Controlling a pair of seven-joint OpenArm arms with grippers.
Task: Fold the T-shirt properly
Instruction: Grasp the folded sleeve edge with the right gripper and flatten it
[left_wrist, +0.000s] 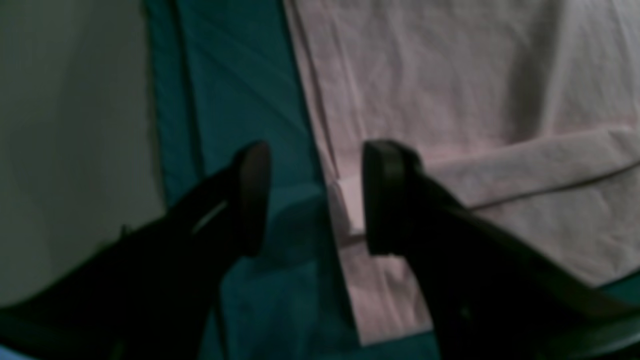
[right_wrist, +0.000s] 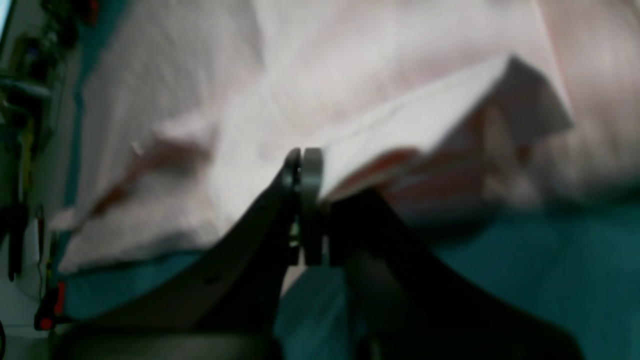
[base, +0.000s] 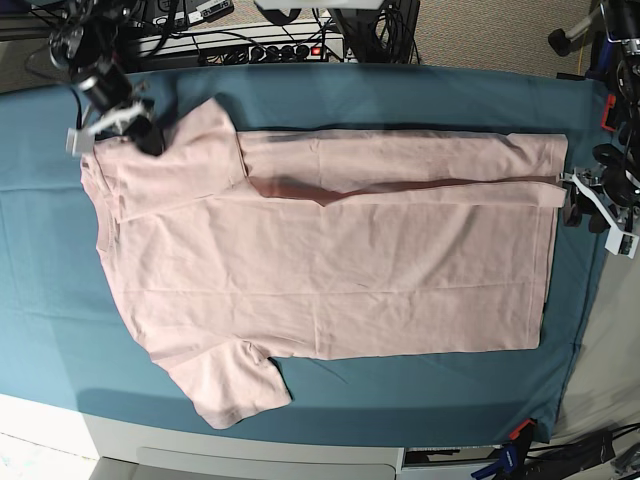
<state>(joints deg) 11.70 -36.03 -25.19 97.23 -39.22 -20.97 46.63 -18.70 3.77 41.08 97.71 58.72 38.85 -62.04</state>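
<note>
The pale pink T-shirt (base: 340, 270) lies spread plain side up on the teal table cloth (base: 40, 280), its far long edge folded inward in a strip. My right gripper (base: 140, 135) is at the far left by the shoulder and sleeve. In the right wrist view this gripper (right_wrist: 302, 165) is shut, and a flap of T-shirt (right_wrist: 425, 115) rises from it. My left gripper (base: 572, 200) is at the hem on the right. In the left wrist view it (left_wrist: 315, 200) stands open, straddling the T-shirt's folded corner (left_wrist: 350, 210), which lies on the cloth.
Cables and a power strip (base: 270, 45) run along the table's far edge. A clamp (base: 520, 432) holds the cloth at the front right corner. The table's white front edge (base: 60, 420) shows at the lower left. Floor lies beyond the cloth's edge (left_wrist: 65, 150).
</note>
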